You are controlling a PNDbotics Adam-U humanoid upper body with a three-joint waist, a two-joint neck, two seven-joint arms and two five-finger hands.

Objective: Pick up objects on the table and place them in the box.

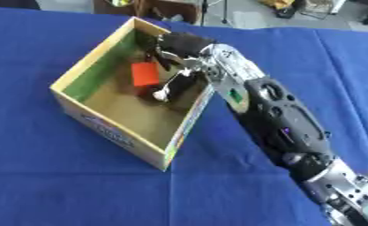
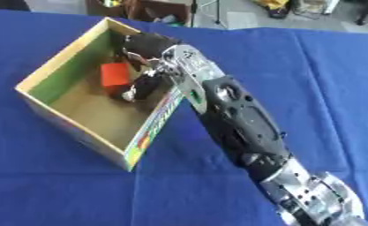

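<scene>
An open cardboard box (image 1: 115, 132) with a green inner wall stands on the blue table, left of centre. My right arm comes in from the lower right and crosses the box's right wall. My right hand (image 1: 180, 47) is inside the box near its far corner. A red block (image 1: 146, 73) sits in the box right beside the hand, on its left. The hand is not holding the block. Something dark (image 1: 146, 91) lies just below the block, a shadow or another thing. My left hand shows in neither view.
Blue cloth (image 1: 55, 185) covers the table all round the box. Beyond the far edge are a wooden piece of furniture (image 1: 167, 9) and floor clutter. The box's near right wall (image 2: 152, 126) stands close against my forearm.
</scene>
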